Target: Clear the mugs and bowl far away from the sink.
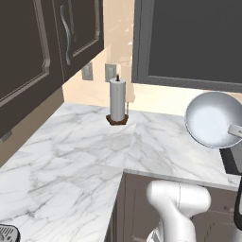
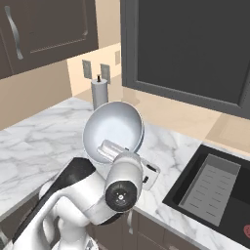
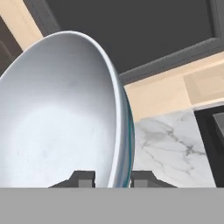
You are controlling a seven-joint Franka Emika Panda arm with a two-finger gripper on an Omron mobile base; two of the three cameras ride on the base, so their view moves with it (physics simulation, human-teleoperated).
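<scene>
Gripper clamped on bowl rim, bowl tipped on edge above marble counter, whitish inside facing cameras, sink right.

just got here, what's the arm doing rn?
The gripper is shut on the rim of the bowl and holds it tipped on edge in the air above the marble counter, its whitish inside facing the base cameras. The sink lies off to the arm's right. A paper towel roll stands at the back wall.
</scene>
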